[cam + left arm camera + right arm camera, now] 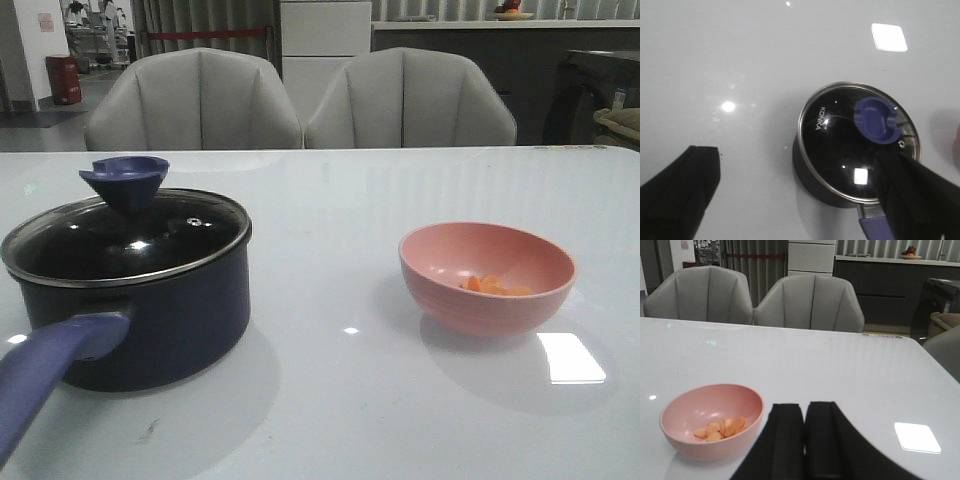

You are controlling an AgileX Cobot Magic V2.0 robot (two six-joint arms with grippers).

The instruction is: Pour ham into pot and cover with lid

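Observation:
The dark navy pot stands on the left of the white table, its purple-blue handle pointing toward me. The glass lid with its blue knob sits on the pot. The ham, a few orange pieces, lies in the pink bowl on the right. In the left wrist view my left gripper is open, high above the lid and the pot. My right gripper is shut and empty, beside the bowl with the ham. Neither gripper shows in the front view.
Two grey chairs stand behind the table's far edge. A bright light patch reflects on the table near the bowl. A dark counter stands further back.

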